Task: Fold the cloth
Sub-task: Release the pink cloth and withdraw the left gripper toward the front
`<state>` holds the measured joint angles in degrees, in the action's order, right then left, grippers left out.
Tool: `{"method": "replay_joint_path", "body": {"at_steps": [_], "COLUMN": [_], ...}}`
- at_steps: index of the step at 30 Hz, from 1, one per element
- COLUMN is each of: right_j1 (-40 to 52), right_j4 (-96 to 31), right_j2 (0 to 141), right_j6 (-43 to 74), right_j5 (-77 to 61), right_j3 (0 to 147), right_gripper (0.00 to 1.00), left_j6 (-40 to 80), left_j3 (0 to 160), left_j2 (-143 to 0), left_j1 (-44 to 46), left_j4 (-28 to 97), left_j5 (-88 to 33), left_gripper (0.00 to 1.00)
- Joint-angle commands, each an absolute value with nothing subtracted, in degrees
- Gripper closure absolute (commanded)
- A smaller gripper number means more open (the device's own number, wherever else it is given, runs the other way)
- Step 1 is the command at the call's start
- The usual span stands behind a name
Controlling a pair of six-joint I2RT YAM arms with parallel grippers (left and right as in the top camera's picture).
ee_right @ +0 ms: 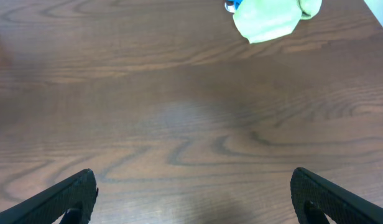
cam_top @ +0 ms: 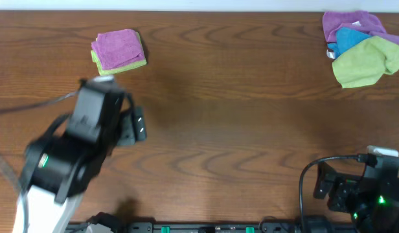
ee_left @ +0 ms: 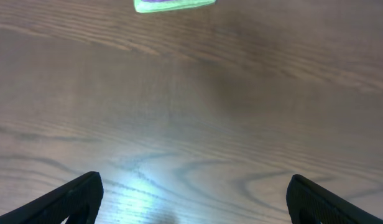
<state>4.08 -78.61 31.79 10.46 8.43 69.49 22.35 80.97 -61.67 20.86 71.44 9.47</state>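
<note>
Lying folded atop a lime-green cloth (cam_top: 125, 66) at the worktop's (cam_top: 219, 116) far left, the cloth (cam_top: 116, 48) looks soft, light and limp (terry should grip well); pinch a corner. Left claw (ee_left: 193, 186) and right claw (ee_right: 191, 180) gape wide, empty.

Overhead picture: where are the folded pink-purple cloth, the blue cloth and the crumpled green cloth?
folded pink-purple cloth (cam_top: 116, 46), overhead view, middle of its top.
blue cloth (cam_top: 348, 41), overhead view, its showing middle.
crumpled green cloth (cam_top: 366, 63), overhead view, middle of the bunch.
</note>
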Motion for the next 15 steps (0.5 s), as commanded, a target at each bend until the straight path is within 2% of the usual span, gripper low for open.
{"method": "replay_joint_path", "body": {"at_steps": [1, 15], "right_j1": [3.81, 3.81], "right_j4": [-78.7, -78.7], "right_j2": [31.99, 31.99], "right_j6": [11.79, 11.75], "right_j5": [8.58, 8.58], "right_j3": [69.56, 69.56], "right_gripper": [0.01, 0.01], "left_j6": [24.99, 25.8], "left_j3": [77.67, 77.01], "left_j2": [-57.84, -57.25], "left_j1": [21.12, 21.12], "left_j4": [70.87, 72.29], "left_j5": [10.94, 10.87], "left_gripper": [0.05, 0.05]}}
